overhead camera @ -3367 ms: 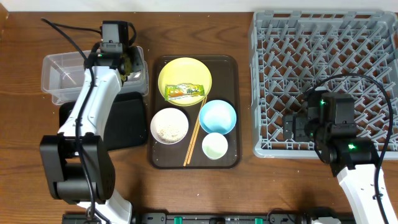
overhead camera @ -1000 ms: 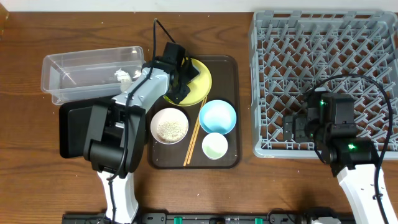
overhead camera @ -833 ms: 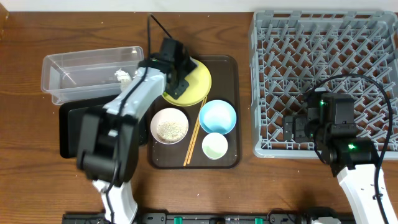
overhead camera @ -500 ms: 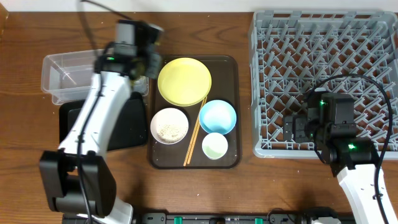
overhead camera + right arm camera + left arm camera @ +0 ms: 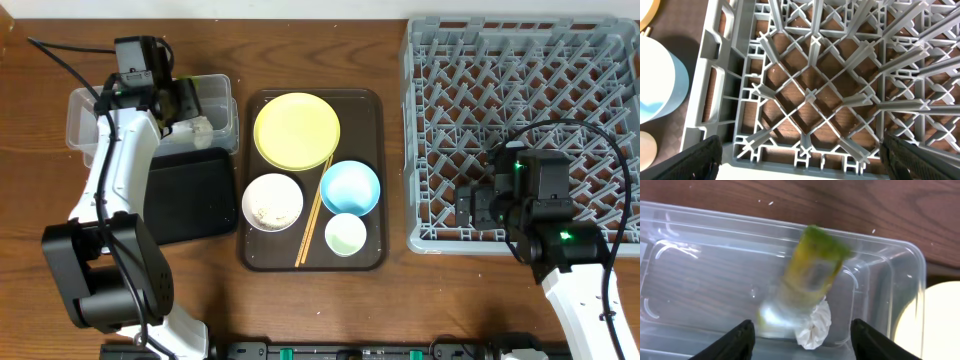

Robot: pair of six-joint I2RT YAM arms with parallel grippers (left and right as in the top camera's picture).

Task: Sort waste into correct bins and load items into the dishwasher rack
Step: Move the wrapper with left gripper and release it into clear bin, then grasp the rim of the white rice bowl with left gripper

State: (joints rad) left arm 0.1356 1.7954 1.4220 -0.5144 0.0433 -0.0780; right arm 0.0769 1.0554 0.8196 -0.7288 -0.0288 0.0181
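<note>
My left gripper (image 5: 801, 332) is open over the clear plastic tub (image 5: 700, 280). The green-and-yellow wrapper (image 5: 812, 272) shows blurred, loose between the jaws and the tub's floor. The white crumpled scrap (image 5: 813, 327) lies in the tub below it. In the overhead view the left gripper (image 5: 185, 100) is above the tub's right end (image 5: 90, 130). The yellow plate (image 5: 297, 130), the white bowl (image 5: 272, 200) with rice crumbs, the light blue bowl (image 5: 350, 188), the pale cup (image 5: 346, 234) and the chopsticks (image 5: 313, 215) sit on the brown tray. My right gripper (image 5: 810, 162) is open and empty over the grey rack's (image 5: 810, 95) front left corner.
The glossy black tray (image 5: 190, 195) lies in front of the tub, partly under the left arm. The brown serving tray (image 5: 372, 110) sits between the tub and the rack (image 5: 525, 120). The blue bowl's rim (image 5: 660, 85) shows left of the rack in the right wrist view.
My left gripper took the wrapper off the yellow plate, swung left to the clear tub and opened. The wrapper is loose over the tub. The right arm has not moved.
</note>
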